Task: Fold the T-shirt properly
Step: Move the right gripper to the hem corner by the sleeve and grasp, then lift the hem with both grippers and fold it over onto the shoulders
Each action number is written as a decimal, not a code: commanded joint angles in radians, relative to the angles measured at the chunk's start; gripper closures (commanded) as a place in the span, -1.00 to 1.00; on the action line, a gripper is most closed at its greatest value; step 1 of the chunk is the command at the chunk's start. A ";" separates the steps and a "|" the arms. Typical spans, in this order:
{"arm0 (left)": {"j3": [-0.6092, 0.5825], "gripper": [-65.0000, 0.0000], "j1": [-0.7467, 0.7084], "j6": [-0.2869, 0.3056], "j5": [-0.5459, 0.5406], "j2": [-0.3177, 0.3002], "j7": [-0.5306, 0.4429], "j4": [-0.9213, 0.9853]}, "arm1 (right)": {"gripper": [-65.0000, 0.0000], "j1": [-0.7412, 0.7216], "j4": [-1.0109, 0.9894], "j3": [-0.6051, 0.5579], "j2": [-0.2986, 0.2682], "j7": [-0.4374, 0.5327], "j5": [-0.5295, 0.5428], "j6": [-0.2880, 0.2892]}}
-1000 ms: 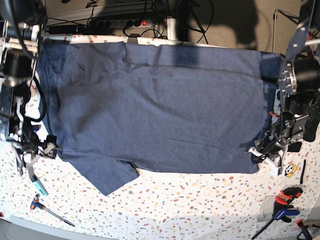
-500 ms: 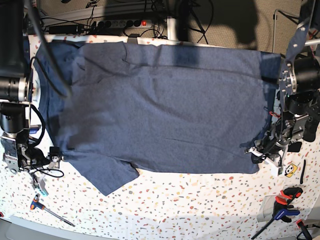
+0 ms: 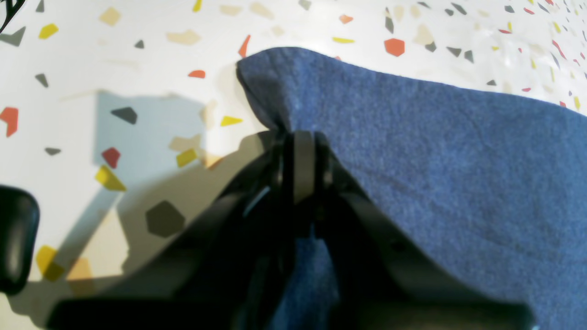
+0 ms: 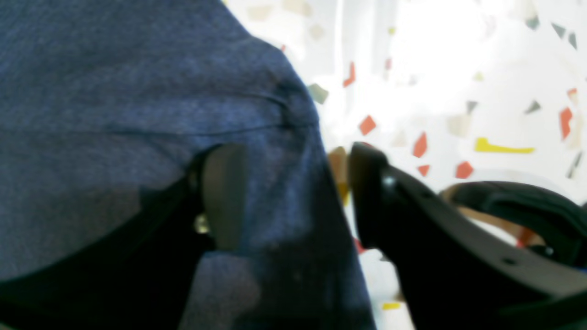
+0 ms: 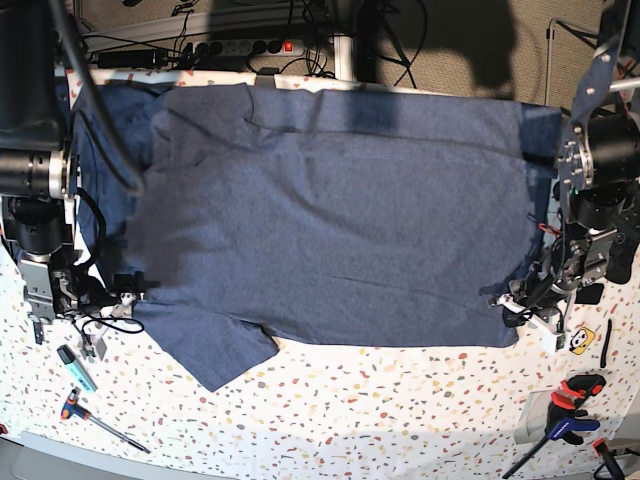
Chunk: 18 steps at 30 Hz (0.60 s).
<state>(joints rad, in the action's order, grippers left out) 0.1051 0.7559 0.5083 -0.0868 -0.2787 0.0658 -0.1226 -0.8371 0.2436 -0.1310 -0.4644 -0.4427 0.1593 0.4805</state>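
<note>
Right gripper shifted onto T-shirt edge, jaws parted, straddling cloth; left gripper clenched on hem corner; lift likely next.

Your left gripper is low, jaws pinched tight together on the T-shirt. Your right gripper is low too, jaws parted with cloth between them, one finger over the fabric.
</note>
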 commanded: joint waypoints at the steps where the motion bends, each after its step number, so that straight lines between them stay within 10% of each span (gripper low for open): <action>1: -0.003 1.00 0.006 -0.011 0.031 -0.002 0.064 0.003 | 0.19 -0.019 0.010 0.001 -0.010 0.012 -0.018 0.002; 7: -0.003 1.00 0.006 -0.011 0.029 -0.002 0.031 0.003 | 0.98 -0.005 0.010 0.002 -0.015 0.102 -0.115 -0.002; 13: -0.003 1.00 0.015 -0.009 -0.039 -0.002 -0.037 0.002 | 1.00 -0.010 0.022 0.002 -0.010 0.107 -0.116 0.000; 18: -0.003 1.00 0.017 0.079 -0.072 -0.004 -0.025 -0.049 | 1.00 -0.007 0.047 0.002 -0.030 0.130 -0.090 0.134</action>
<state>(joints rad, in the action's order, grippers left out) 0.1040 0.7444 0.5800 -0.1555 -0.2768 0.0540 -0.1577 -0.8101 0.2737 -0.1314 -0.4778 -0.3191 0.0593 0.6071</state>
